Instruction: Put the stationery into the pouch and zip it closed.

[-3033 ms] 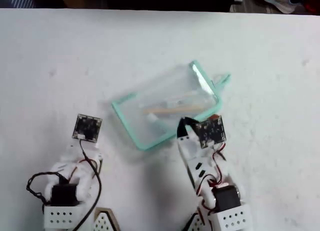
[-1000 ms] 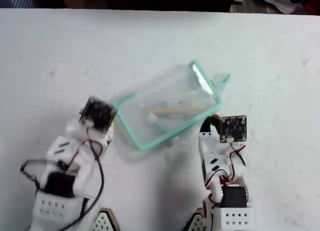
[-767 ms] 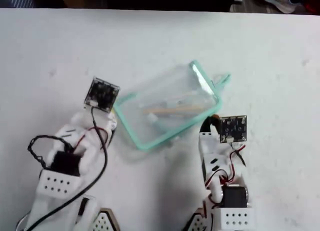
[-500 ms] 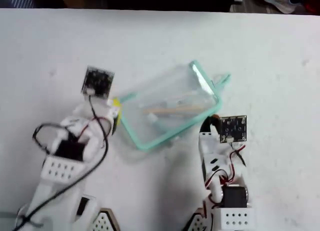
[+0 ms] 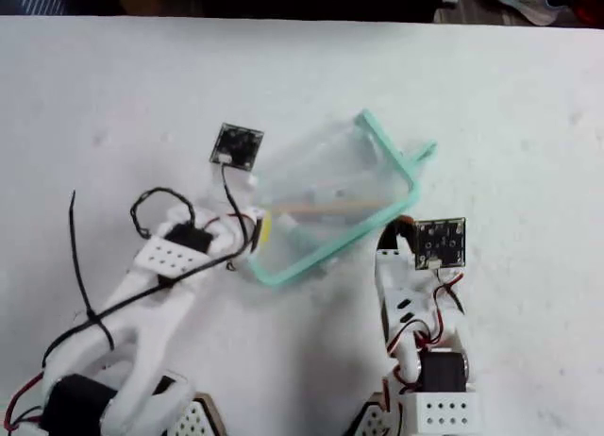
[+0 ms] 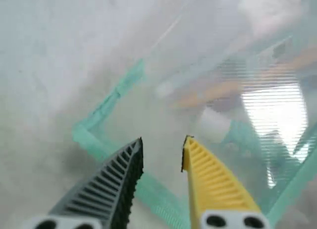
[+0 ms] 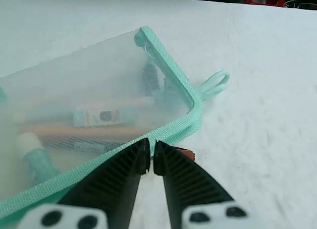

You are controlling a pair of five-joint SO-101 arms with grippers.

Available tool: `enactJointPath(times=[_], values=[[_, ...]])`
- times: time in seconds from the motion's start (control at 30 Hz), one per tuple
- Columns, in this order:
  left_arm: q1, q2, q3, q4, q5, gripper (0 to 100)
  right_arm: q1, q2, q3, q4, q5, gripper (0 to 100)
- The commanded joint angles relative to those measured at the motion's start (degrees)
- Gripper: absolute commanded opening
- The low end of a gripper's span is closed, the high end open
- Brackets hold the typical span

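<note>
Risking first a dragged pouch [image 5: 330, 186]: closing the left claw [image 6: 162, 142] on slack mesh rather than on the green hem [image 6: 106, 102], and so hauling the whole bag across the desk [image 5: 491, 87] instead of working the zip. Risking also a lost anchor at the other end, with the right claw [image 7: 151, 145] biting just the thin edge of the hem near the loop tab [image 7: 215, 83]; a hard tug from the left probably slipping that edge free. Possibly bunching the soft wall over the stationery [image 7: 89, 125] as well, and jamming the slider.

Holding nothing in the left claw: standing open, grey and yellow fingers apart, poised over the pouch's corner on the left arm's side, hem running beneath. Standing closed to a sliver on the right, seemingly pinching the hem at the near edge.

Lying tilted near the middle of the desk, between the two arms. Carrying inside, showing through the clear mesh: a wooden pencil [image 7: 74, 131], a labelled white tube [image 7: 99, 115] just beside it, a teal-capped pen [image 7: 37, 159], and something dark toward the tab end, too blurred for naming. Not being able to tell the zip's state.
</note>
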Motion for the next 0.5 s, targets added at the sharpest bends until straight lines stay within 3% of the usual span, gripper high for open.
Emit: enactJointPath(times=[0.0,0.47], values=[[-1.8,0.1,-4.8,4.1,0.9,16,0.2,-0.4,0.4,-2.0,0.0,2.2],[-3.1,0.7,-5.4,6.9,0.6,16,0.2,-0.4,0.4,-1.9,0.1,2.2]])
